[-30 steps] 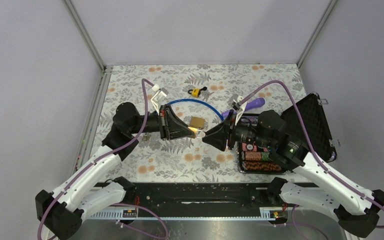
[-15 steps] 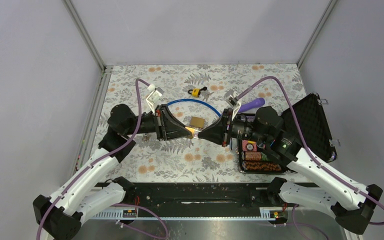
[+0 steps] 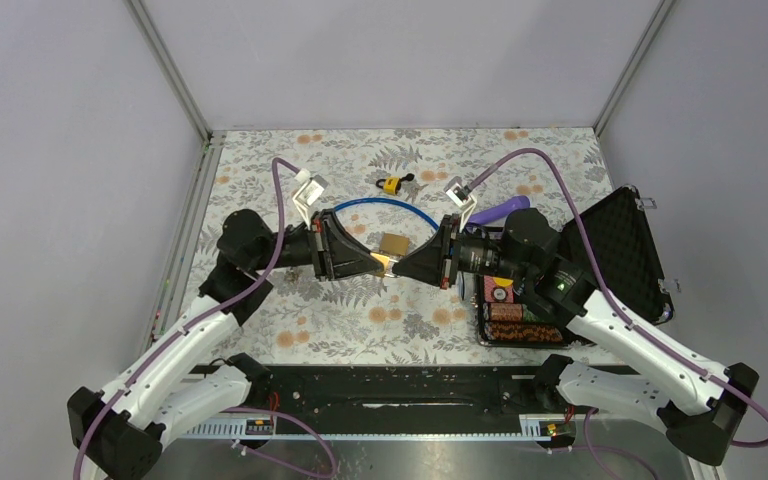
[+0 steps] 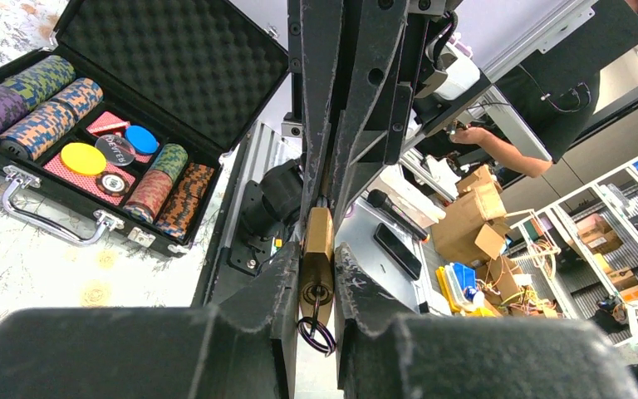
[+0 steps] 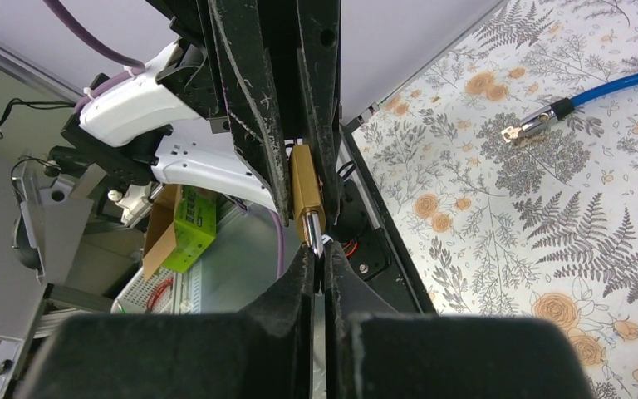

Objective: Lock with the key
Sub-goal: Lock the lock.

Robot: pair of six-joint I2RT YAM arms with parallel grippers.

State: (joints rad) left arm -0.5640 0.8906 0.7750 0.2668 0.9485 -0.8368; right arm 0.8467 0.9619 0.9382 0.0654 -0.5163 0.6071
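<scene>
**Padlock held between the two claws, above the tabletop**

The brass padlock (image 4: 317,249) is in the air over the middle of the flowered tabletop (image 3: 290,160), at the place where the two arms meet tip to tip. The left claw (image 4: 317,274) is closed on the flat sides of its body. The right claw (image 5: 317,253) is closed almost fully, and its tips pinch a thin silver part (image 5: 311,229) which comes out of the padlock end facing it. I cannot tell if this part is the blade of the key or a leg of the shackle.

The long axis of the padlock lies along the line from one claw to the other, so each claw looks at one end of it. In the left wrist view, the end turned to the left palm shows a round dark hole. A small purplish ring (image 4: 316,334) hangs under this hole, and it may belong to the key. I judge that the next move, a push or a twist, must go along or around this shared axis. The left claw should only keep the body steady, because a tilt could jam the silver part.

No brand can be read on the padlock. In the open chip case (image 3: 628,235) a pale round disc (image 4: 115,148) carries a word, seen upside down. It seems to be "DEALER", but I am not sure.
</scene>
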